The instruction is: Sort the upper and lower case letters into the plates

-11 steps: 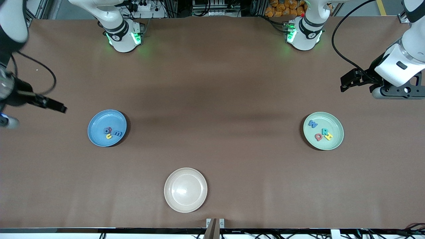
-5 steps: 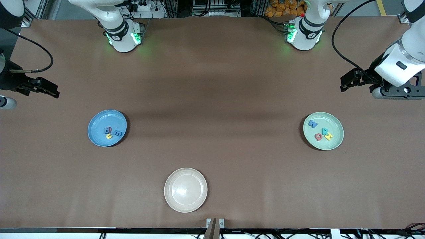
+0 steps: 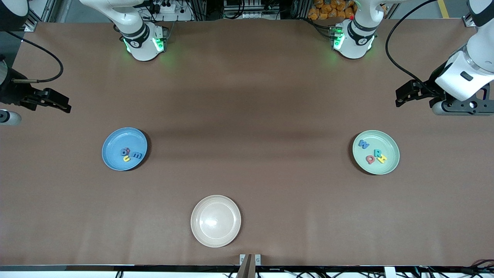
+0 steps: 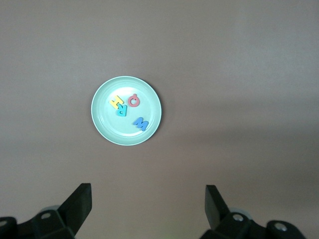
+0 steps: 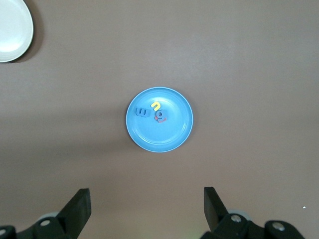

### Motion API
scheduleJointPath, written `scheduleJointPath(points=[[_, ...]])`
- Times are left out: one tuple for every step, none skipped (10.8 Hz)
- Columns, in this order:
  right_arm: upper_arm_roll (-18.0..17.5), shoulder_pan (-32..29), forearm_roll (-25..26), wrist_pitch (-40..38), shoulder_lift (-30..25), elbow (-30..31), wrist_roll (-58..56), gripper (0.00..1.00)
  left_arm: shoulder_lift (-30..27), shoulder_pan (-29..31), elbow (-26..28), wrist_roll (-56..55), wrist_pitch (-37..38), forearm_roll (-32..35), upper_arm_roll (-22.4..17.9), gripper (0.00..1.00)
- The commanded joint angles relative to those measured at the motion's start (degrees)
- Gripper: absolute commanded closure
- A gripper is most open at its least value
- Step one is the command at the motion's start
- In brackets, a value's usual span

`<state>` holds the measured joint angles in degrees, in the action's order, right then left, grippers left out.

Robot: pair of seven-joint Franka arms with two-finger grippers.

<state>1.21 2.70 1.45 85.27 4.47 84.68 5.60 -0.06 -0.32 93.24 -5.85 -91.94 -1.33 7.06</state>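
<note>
While the cream plate (image 3: pixel 215 221) sits bare nearest the front camera, the two sorting plates lie farther up the brown tabletop (image 3: pixel 247 116). The blue plate (image 3: pixel 124 149), toward the right arm's end, holds four small letters (image 3: pixel 129 154). The green plate (image 3: pixel 376 152), toward the left arm's end, holds four capitals (image 3: pixel 372 151). The right hand (image 3: pixel 50 101) and the left hand (image 3: pixel 410 93) hang over the tabletop's ends, fingers spread wide, gripping nothing.

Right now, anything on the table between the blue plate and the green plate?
No. In the front view the brown table is bare between the blue plate and the green plate. The cream plate sits nearer the camera, off that line.
</note>
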Motion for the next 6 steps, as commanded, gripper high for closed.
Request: scheduleJointPath(points=[[-0.94,-0.07,-0.75,0.52,-1.21,1.36,-0.33,0.0,-0.64,0.15,0.45,-0.83,0.35,1.42,0.32,0.0],[-1.03,-0.07,-0.75,0.43,-1.3,1.45,-0.33,0.0,-0.64,0.15,0.45,-0.83,0.35,1.42,0.32,0.0],[-1.04,-0.15,-0.84,-0.01,-1.39,1.45,-0.42,0.0,-0.64,0.15,0.45,-0.83,0.35,1.42,0.32,0.0],[-0.95,-0.42,-0.84,-0.36,-1.56,1.54,-0.68,0.0,-0.64,0.15,0.45,-0.83,0.35,1.42,0.32,0.0],[-0.95,-0.51,-0.84,-0.28,-1.48,1.54,-0.77,0.0,-0.64,0.23,0.45,-0.83,0.35,1.42,0.32,0.0],[-0.95,-0.33,-0.75,-0.19,-1.48,1.54,-0.68,0.0,-0.64,0.23,0.45,-0.83,0.35,1.33,0.32,0.0]])
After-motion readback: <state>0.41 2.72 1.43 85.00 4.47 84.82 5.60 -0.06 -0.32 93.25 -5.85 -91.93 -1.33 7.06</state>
